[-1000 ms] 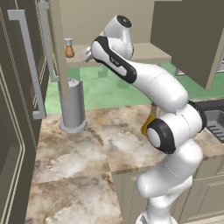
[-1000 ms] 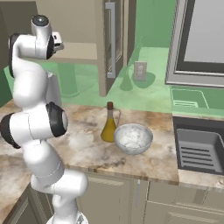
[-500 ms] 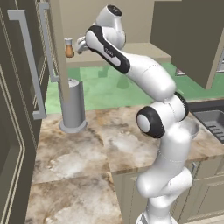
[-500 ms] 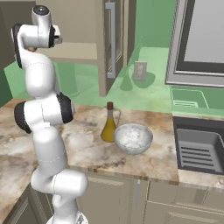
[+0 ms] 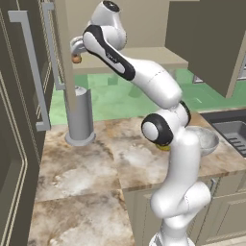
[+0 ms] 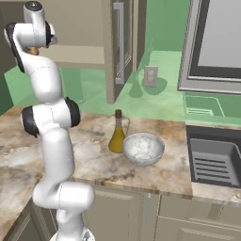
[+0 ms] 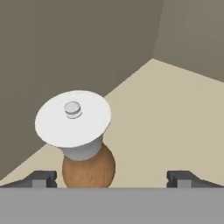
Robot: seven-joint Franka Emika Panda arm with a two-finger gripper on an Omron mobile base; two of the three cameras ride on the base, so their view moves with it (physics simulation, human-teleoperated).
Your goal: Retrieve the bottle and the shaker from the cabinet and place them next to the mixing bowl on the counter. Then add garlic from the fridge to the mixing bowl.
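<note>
One shaker stands on the cabinet shelf — end effector spread wide.

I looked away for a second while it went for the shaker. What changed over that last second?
The arm straightened up and swung its gripper into the cabinet, down over the shaker, which now sits between the open fingers, not yet gripped. The shaker has stayed on the shelf; the bottle and mixing bowl stayed side by side on the counter.
</note>
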